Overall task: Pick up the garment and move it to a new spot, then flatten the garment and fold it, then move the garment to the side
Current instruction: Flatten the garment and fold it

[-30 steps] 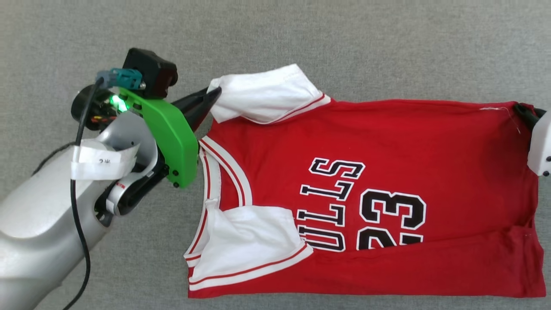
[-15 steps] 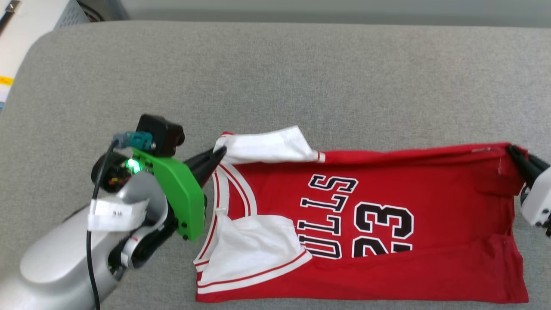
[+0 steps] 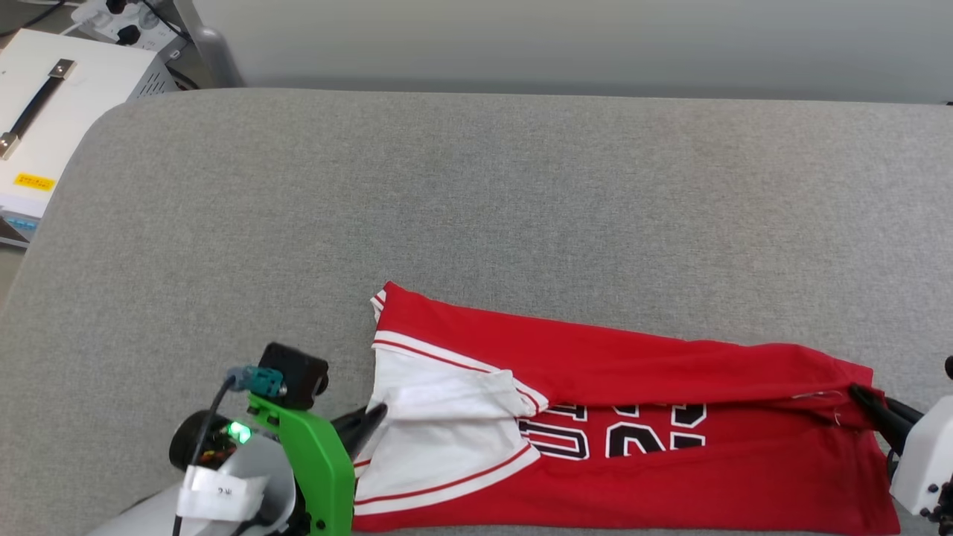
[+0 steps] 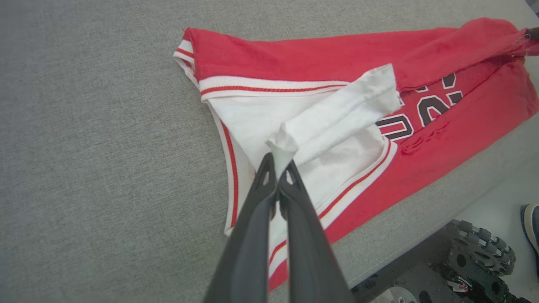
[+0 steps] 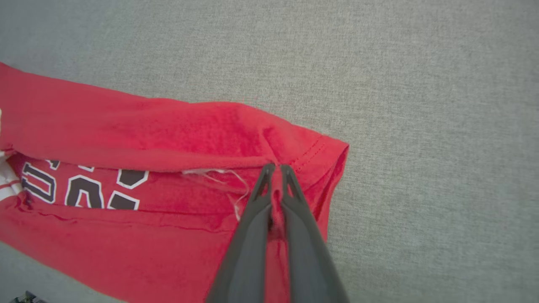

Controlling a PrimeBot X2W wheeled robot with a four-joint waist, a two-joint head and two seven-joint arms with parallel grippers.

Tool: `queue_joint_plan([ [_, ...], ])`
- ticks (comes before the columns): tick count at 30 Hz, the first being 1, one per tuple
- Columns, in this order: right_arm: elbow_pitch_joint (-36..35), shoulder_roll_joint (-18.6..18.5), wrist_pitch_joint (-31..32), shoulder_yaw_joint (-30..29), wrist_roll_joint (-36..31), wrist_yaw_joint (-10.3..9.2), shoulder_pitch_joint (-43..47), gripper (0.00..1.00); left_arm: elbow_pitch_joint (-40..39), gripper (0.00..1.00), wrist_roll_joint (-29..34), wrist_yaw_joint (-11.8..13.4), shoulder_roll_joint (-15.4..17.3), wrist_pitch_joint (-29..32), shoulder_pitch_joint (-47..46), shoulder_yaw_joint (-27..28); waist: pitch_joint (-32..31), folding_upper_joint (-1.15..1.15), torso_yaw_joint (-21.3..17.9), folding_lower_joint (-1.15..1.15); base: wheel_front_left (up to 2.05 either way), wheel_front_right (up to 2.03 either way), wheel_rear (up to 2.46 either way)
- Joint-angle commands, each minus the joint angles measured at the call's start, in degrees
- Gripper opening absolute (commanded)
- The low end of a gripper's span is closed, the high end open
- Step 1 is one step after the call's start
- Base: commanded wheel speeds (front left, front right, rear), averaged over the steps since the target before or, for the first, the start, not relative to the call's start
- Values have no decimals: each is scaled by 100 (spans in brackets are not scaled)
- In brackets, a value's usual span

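Garment [image 3: 633, 476] lies along the near edge of a padded surface [image 3: 476, 208].
Its far part is folded toward the robot, over the near part. The left gripper [image 3: 380, 412] meets a sleeve at the garment's left end, and the right gripper [image 3: 858, 391] meets the hem corner at its right end. Beyond the surface's far left corner stands 1 case [image 3: 67, 104], with a power strip [image 3: 112, 15] behind it.

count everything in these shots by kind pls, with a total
garment: 1
grippers: 2, left gripper and right gripper, both pinching the garment
white case: 1
grey padded surface: 1
total: 5
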Motion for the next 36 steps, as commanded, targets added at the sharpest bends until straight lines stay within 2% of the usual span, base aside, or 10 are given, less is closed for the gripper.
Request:
queue_joint_plan([
  [1,-33,-69,36,41,79,-4,89,0,26,0,-42,31,24,-46,122,-37,-22,0,-5,0,0,0,0],
  [8,-68,-309,190,335,56,-4,219,0,390,0,133,-72,-144,26,229,-351,-65,0,8,0,0,0,0],
  [14,57,-450,151,580,-61,-4,296,0,999,0,220,-198,-533,-45,204,-509,-60,0,24,0,0,0,0],
  [15,93,-441,109,618,-76,-4,307,35,1117,0,225,-214,-603,-59,202,-529,-53,0,20,0,0,0,0],
  [16,119,-412,79,643,-52,-4,313,100,1207,39,258,-219,-647,-82,193,-549,-51,0,14,0,0,0,0],
  [17,128,-383,38,687,-18,-4,312,100,1319,100,273,-216,-703,-113,195,-559,-50,0,7,0,0,0,0],
  [26,72,-470,43,799,142,-4,342,100,1619,100,163,-217,-938,-665,295,-328,-256,0,-55,0,0,0,0],
  [32,-235,-411,362,319,260,-4,509,100,1343,100,96,-11,-890,-1143,357,14,-403,0,-40,0,0,0,0],
  [36,-481,-219,752,-205,165,-4,629,100,1116,100,148,208,-829,-1491,357,254,-421,0,-2,0,0,0,0],
])
